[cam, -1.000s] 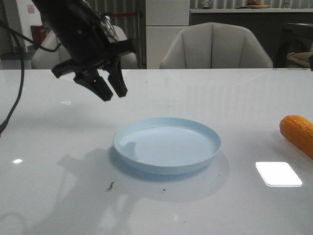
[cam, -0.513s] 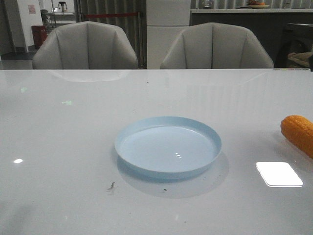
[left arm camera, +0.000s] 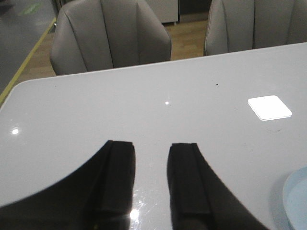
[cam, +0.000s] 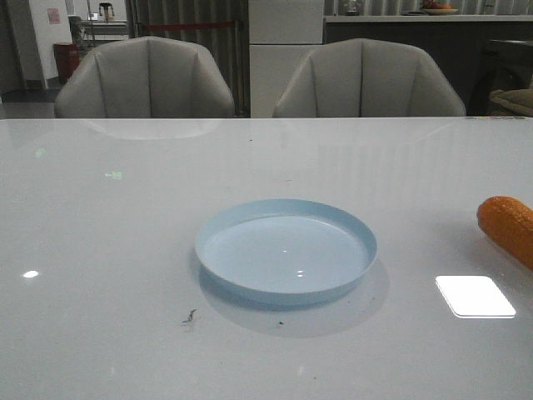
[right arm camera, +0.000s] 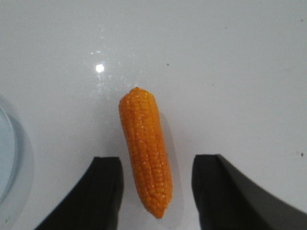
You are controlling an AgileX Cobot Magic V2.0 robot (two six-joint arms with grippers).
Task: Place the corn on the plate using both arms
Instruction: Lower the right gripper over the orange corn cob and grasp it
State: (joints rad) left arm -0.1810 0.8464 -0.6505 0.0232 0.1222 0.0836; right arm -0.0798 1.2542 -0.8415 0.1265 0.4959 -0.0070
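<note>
The pale blue plate [cam: 286,249] sits empty at the middle of the white table. The orange corn [cam: 507,227] lies on the table at the right edge of the front view. In the right wrist view the corn [right arm camera: 146,149] lies between the spread fingers of my right gripper [right arm camera: 157,165], which is open above it and not touching it. My left gripper [left arm camera: 151,146] is open and empty over bare table, with the plate's rim [left arm camera: 293,199] off to one side. Neither gripper shows in the front view.
Two grey chairs [cam: 146,79] [cam: 366,79] stand behind the table's far edge. A bright light patch [cam: 475,296] reflects on the table right of the plate. A small dark speck [cam: 189,316] lies front-left of the plate.
The left arm, seen above the table left of the plate one second ago, has left the front view. The plate and corn have hardly moved.
</note>
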